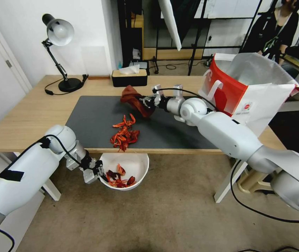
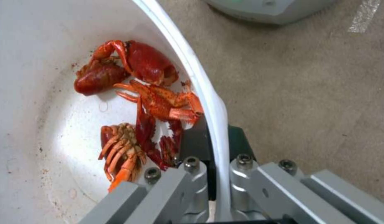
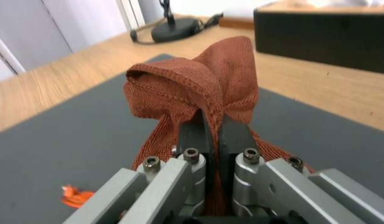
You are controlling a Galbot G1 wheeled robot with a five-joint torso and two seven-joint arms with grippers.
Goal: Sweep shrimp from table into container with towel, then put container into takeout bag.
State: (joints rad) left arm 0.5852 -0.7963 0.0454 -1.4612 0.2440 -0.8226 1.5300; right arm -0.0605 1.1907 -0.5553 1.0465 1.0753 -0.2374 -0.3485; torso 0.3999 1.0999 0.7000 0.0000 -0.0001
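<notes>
Left gripper [image 1: 98,174] sits below the near edge of the table [image 1: 23,115], clamped on the rim of the white container [image 1: 140,168]: in the left wrist view one finger [image 2: 196,141] is inside the bowl [image 2: 30,93] and the other outside, with the wall pinched between them. Several red shrimp pieces [image 2: 146,93] already lie in the bottom of the container, which hangs over the carpeted floor [image 1: 163,220] just under the table edge. On the table above, the rest of the shrimp [image 1: 124,134] lie in a loose heap on the dark grey mat [image 1: 90,119], reaching its near edge directly over the bowl. Beyond the heap, toward the back of the mat, the right gripper [image 1: 146,102] is closed on the rust-brown towel [image 1: 132,99], holding it bunched above the mat; the right wrist view shows the cloth [image 3: 192,90] squeezed between the shut fingers [image 3: 235,138]. Behind the towel stands a black tissue box [image 1: 129,77], with a desk lamp [image 1: 60,52] at the far left corner. At the right end of the table, the red-and-white takeout bag [image 1: 247,91] stands open.
</notes>
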